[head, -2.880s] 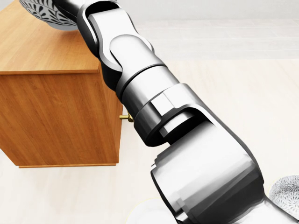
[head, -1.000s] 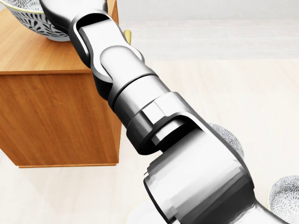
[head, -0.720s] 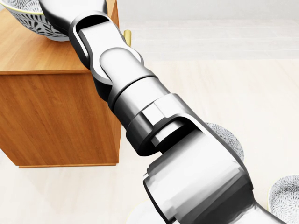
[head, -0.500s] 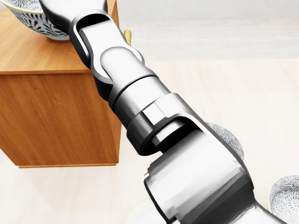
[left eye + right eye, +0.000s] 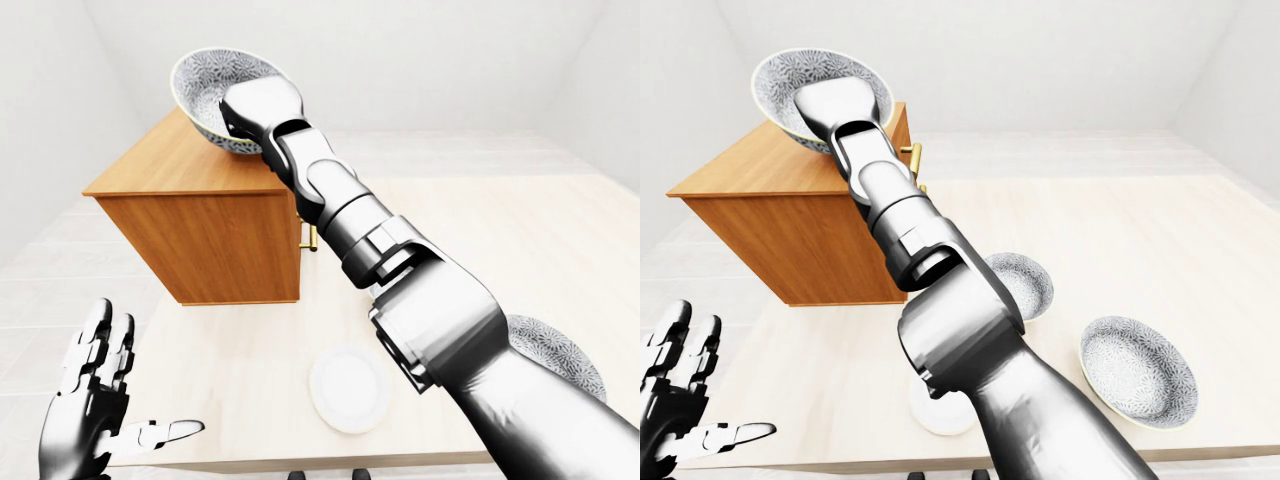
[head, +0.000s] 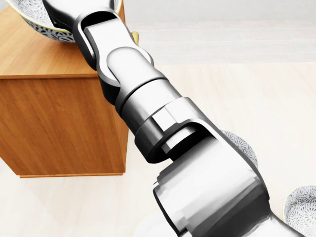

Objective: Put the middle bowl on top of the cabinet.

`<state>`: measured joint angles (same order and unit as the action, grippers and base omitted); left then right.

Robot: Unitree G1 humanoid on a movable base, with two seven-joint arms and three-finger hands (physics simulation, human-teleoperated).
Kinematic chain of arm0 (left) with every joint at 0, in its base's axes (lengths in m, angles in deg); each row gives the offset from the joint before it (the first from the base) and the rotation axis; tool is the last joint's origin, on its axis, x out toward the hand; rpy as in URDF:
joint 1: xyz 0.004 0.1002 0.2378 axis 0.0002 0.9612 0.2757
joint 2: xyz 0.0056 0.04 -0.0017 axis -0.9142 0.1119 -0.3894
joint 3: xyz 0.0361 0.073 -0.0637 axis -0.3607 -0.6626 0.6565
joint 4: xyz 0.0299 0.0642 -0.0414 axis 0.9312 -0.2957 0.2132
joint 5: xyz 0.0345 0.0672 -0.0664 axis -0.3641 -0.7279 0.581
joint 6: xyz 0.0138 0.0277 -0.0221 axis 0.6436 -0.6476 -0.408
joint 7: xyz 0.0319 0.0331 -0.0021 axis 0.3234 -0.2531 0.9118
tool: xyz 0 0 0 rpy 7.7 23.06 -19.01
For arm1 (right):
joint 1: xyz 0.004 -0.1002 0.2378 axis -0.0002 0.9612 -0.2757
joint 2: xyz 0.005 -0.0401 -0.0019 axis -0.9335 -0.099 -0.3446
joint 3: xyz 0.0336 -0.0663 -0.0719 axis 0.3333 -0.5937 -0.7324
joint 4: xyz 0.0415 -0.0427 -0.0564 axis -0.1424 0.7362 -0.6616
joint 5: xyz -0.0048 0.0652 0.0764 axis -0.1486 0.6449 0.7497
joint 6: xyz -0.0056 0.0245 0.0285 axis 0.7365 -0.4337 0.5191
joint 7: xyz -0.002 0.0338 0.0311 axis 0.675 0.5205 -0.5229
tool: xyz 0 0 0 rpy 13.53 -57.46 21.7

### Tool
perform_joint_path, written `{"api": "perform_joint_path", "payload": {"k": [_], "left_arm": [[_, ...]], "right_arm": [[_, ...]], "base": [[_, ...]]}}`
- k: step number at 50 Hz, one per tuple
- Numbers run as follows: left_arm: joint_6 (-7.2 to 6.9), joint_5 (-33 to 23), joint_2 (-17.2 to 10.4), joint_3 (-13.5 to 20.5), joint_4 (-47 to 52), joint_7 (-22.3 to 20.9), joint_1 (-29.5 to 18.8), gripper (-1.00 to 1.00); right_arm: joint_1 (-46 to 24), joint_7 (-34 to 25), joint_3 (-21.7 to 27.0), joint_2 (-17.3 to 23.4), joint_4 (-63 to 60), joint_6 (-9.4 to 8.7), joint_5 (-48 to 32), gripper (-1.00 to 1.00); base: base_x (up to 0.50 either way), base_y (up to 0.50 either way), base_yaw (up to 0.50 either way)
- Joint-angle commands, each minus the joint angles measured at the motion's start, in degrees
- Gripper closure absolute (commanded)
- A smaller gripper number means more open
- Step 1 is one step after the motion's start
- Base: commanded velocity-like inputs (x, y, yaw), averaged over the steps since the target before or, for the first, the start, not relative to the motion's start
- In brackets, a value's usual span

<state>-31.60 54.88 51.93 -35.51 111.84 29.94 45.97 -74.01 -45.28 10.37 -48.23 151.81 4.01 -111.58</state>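
Nearest, at the bottom left of both eye views, the left robot hand (image 5: 93, 398) hung released, fingers spread and thumb out, clear of everything; the head view did not show it at all. Just beyond it a white plate (image 5: 348, 388) lay on the pale tabletop (image 5: 1120, 240), plain in the left-eye view but mostly hidden behind the right arm (image 5: 940, 350) in the right-eye view. The right-eye view alone showed two patterned bowls whole on the tabletop, the near bowl (image 5: 1138, 370) at lower right and the far bowl (image 5: 1028, 282) beside the arm; the left-eye view caught only part of one, and the head view only slivers past the arm that filled it. Farther off stood the wooden cabinet (image 5: 200, 225) with a brass knob (image 5: 912, 152) on its right face. At the far end of the reach the middle bowl (image 5: 788, 72) sat tilted, inside facing the cameras, over the cabinet's top near its right edge. The right robot hand (image 5: 838, 105) lay across the bowl's rim, its back to the cameras, fingers hidden, so I cannot tell whether it was clenched on the bowl or loose.
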Motion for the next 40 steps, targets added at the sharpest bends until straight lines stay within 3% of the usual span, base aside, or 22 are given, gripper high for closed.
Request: {"api": "perform_joint_path", "payload": {"k": [1,14,21,40], "left_arm": [[0.00,-0.20,0.00,-0.17,-0.36,-0.04,0.00,-1.00],[0.00,-0.73,-0.13,-0.61,-1.24,0.25,-0.17,-1.00],[0.00,-0.82,-0.27,-0.79,-1.52,0.45,-0.19,-1.00],[0.00,-1.07,-0.18,-1.14,-1.81,0.46,0.07,-1.00]], "right_arm": [[1.01,-0.60,-0.28,-0.32,1.10,0.00,0.17,0.18],[0.92,-0.73,-0.36,-0.15,1.19,0.00,-0.12,0.03],[-0.17,-1.38,-0.20,0.05,0.91,0.00,-0.11,0.07],[-1.74,-1.87,0.23,0.47,0.63,0.00,0.40,-0.07]], "base": [[0.00,0.00,0.00],[0.00,0.00,0.00],[0.00,0.00,0.00],[0.00,0.00,0.00]]}}
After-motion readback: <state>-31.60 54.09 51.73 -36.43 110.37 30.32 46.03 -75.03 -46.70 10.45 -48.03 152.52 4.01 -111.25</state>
